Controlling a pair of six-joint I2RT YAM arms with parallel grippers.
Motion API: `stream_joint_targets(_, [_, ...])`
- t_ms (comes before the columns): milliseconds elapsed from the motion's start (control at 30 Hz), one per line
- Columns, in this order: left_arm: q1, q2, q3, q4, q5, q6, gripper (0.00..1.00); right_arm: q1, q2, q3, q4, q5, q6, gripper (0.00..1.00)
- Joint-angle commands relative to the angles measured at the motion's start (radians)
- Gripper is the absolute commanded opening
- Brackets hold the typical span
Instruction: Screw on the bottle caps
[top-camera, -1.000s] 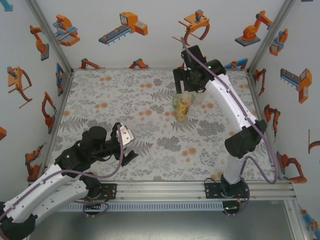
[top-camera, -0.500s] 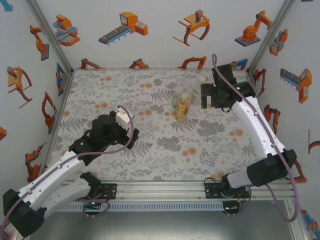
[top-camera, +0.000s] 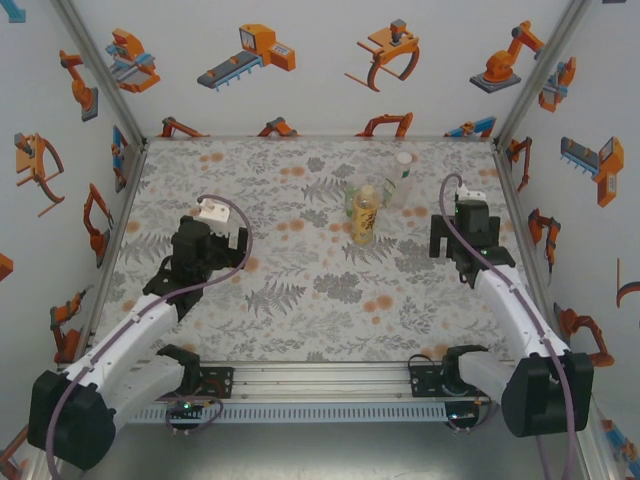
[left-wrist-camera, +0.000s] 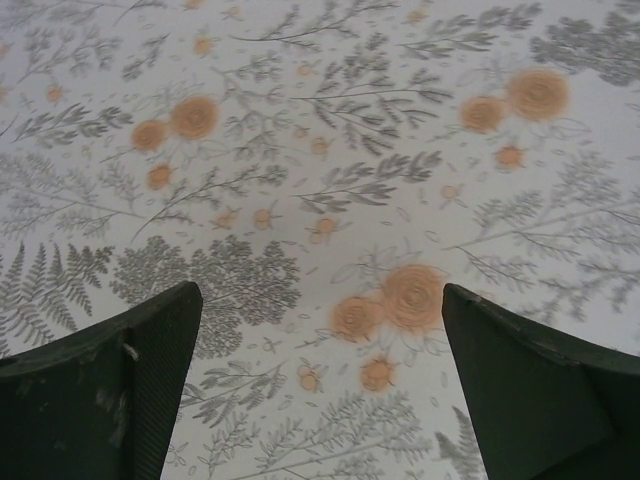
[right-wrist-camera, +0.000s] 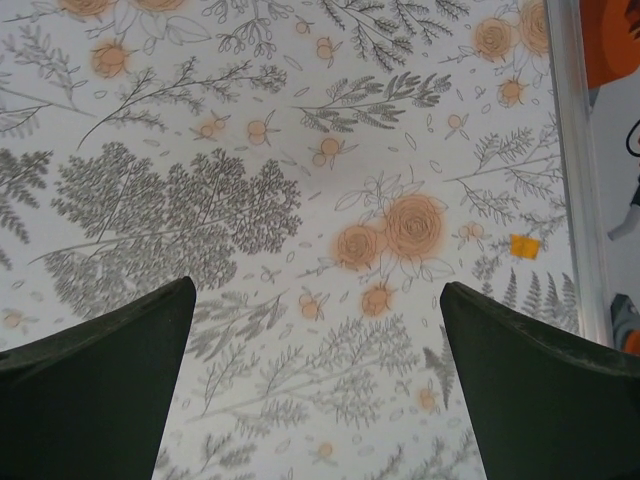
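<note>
Left fingers (left-wrist-camera: 100, 400) are spread wide with nothing between them. Below them is bare table (left-wrist-camera: 330, 150), a grey fern print with orange flowers. The tips hang over the cloth and touch nothing that can be seen. Right fingers (right-wrist-camera: 90, 390) are the same, wide and empty, over the same print. A small orange square mark (right-wrist-camera: 523, 245) sits on the cloth just right of them. A metal frame rail (right-wrist-camera: 572, 150) runs along the table's right edge beyond it.

From above, the left arm (top-camera: 130, 330) reaches up the left half of the table, wrist at about mid-depth. The right arm (top-camera: 510, 300) runs up the right side, wrist near the right edge. Both are well apart from the bottles (top-camera: 368, 205).

The bottles stand upright in a tight cluster at the far centre-right of the table, between the two wrists but farther back. The yellow-amber bottle (top-camera: 365, 225) is nearest, see-through, with a yellowish top. The green-labelled bottle (top-camera: 351, 207) is just behind and left of it, partly hidden; can't tell whether they touch. Its top is too small to read. The tall slim clear bottle (top-camera: 401, 185) stands right and to the rear. A pale whitish cap (top-camera: 404, 158) sits on its neck; can't tell if it is threaded down. The walls (top-camera: 300, 80) are white with orange robot stickers.
</note>
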Motion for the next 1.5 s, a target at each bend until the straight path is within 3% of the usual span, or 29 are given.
stream_joint_targets(0, [0.054, 0.032, -0.042, 0.16, -0.013, 0.025, 0.97, -0.02, 0.001, -0.1, 0.33, -0.036, -0.044, 0.99])
stream_joint_targets(367, [0.224, 0.221, -0.242, 0.64, 0.114, -0.014, 0.97, -0.121, 0.183, -0.268, 0.786, -0.145, 0.01, 0.99])
stream_joint_targets(633, [0.272, 0.41, -0.202, 0.782, 0.17, 0.035, 0.97, -0.163, 0.375, -0.323, 1.085, -0.184, 0.064, 0.99])
stream_joint_targets(767, [0.324, 0.501, -0.207, 0.872, 0.212, -0.007, 0.97, -0.165, 0.463, -0.348, 1.215, -0.219, 0.058, 0.99])
stream_joint_targets(933, [0.335, 0.607, -0.203, 0.967, 0.229, -0.008, 0.97, -0.164, 0.461, -0.339, 1.195, -0.235, 0.05, 0.99])
stream_joint_targets(1133, [0.364, 0.6, -0.124, 0.799, 0.211, -0.052, 0.97, -0.163, 0.461, -0.334, 1.185, -0.231, 0.049, 0.99])
stream_joint_targets(1467, [0.369, 0.602, -0.115, 0.786, 0.198, -0.066, 0.97, -0.163, 0.462, -0.332, 1.184, -0.236, 0.047, 0.99])
